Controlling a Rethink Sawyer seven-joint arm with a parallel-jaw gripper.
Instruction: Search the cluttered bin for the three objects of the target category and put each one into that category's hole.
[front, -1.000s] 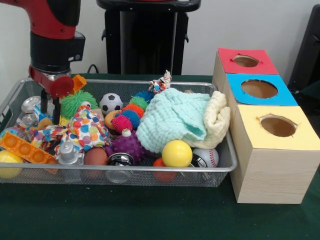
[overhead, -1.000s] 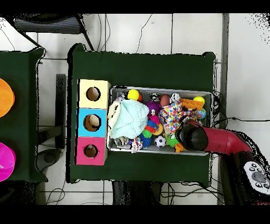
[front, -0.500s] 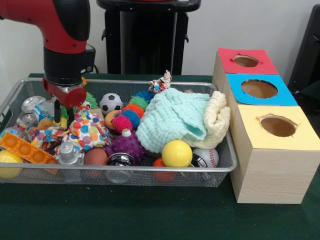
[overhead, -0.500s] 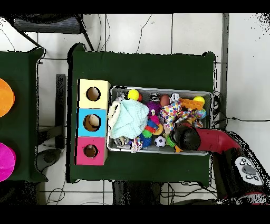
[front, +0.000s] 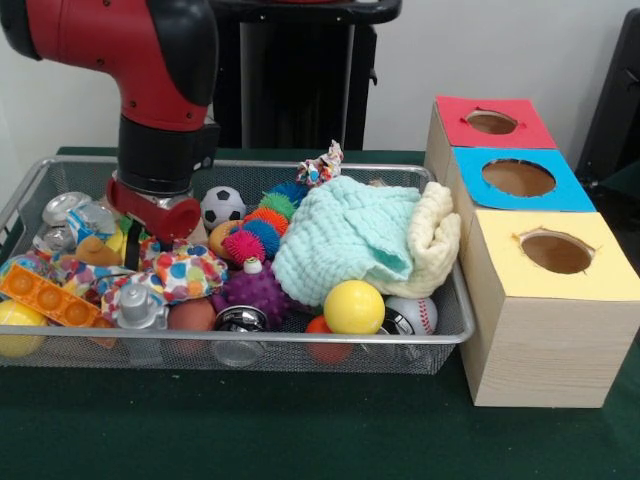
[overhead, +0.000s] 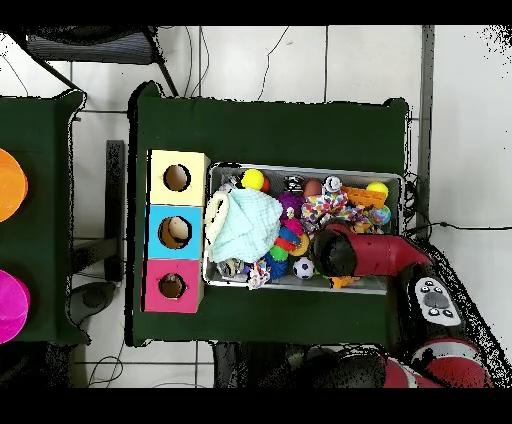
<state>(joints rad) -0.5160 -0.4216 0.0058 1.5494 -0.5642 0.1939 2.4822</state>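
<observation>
Arm: red and black, coming down from the upper left of the front view into the left half of the wire bin (front: 300, 340).
Gripper (front: 133, 245): low among the toys at centre-left of the front view, just above the polka-dot cloth (front: 180, 272). Only one dark finger shows below the red wrist collar, so I cannot tell how wide it stands or whether it has hold of anything.
Overhead: the arm's black end (overhead: 335, 253) sits over the right-middle of the bin (overhead: 300, 287), reaching in from the lower right of the frame.
Bin contents, front view: soccer ball (front: 222, 207) just right of the wrist; pink spiky ball (front: 243, 245) and purple spiky ball (front: 257, 291) near centre; yellow ball (front: 353, 306) and baseball (front: 416, 315) against the front wall; orange pop-it strip (front: 52, 296) at lower left; another yellow ball (front: 17, 328) in the left front corner.
Cloths: mint knitted cloth (front: 345, 235) heaped over the right half of the bin, a cream one (front: 432, 232) bunched against its right edge.
Boxes: three joined wooden boxes at the right of the frame, with a red top (front: 492, 122) farthest back, blue top (front: 518, 178) in the middle and yellow top (front: 555, 250) nearest, each with a round hole.
Table: dark green cover (front: 300, 430) under everything.
</observation>
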